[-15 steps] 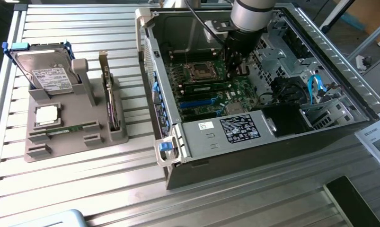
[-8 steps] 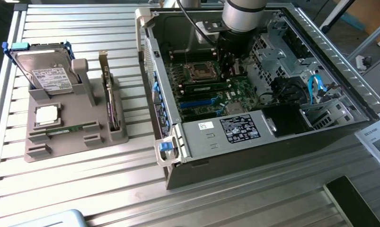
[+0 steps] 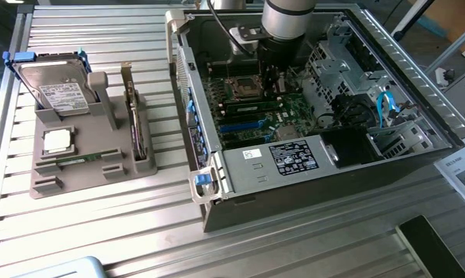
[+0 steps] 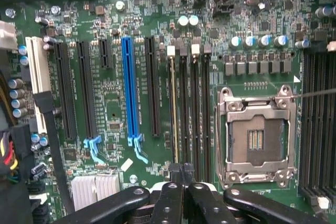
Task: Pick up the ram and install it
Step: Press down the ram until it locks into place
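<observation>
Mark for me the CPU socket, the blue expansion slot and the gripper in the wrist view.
CPU socket (image 4: 256, 139): wrist view, on the contact field inside the metal frame.
Blue expansion slot (image 4: 129, 85): wrist view, on the middle of its long blue body.
Gripper (image 4: 182, 174): wrist view, at the closed fingertips.

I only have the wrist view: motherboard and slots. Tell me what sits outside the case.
Observer: A grey tray stands on the table, at the exterior view's left of the open computer case.
Operator: List what it holds.
Observer: A hard drive standing upright, a card on edge, and a green stick standing on its long edge in slotted holders.
Operator: Report where the arm stands.
Observer: The arm reaches down into the case, over the motherboard.
</observation>
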`<state>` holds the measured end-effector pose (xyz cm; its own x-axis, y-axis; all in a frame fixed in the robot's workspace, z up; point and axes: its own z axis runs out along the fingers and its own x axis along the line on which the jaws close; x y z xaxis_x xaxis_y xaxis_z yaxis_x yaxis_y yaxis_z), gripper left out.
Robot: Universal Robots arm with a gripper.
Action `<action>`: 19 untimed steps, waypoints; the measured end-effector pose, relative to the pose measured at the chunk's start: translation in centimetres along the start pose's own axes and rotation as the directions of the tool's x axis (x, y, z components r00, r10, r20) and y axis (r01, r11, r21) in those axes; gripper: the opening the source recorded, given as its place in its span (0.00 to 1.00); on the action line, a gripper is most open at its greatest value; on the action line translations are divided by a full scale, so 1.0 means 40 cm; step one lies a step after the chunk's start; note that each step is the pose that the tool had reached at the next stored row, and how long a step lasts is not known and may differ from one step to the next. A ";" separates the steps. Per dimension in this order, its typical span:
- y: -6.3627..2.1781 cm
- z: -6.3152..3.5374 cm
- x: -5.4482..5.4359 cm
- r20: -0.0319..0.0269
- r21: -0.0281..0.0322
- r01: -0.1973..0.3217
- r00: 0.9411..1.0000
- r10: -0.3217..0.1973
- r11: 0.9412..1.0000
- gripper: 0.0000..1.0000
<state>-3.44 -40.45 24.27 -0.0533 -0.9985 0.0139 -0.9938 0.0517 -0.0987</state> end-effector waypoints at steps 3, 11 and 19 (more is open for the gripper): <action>0.018 -0.002 0.001 0.000 0.006 0.000 1.000 0.000 1.000 0.11; 0.051 -0.005 0.003 0.001 0.017 0.000 1.000 0.000 1.000 0.11; 0.029 -0.003 0.002 -0.002 -0.046 0.001 1.000 -0.001 0.999 0.11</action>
<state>-4.63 -40.45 24.27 -0.0527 -0.9985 0.0164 -0.9973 0.0517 -0.0529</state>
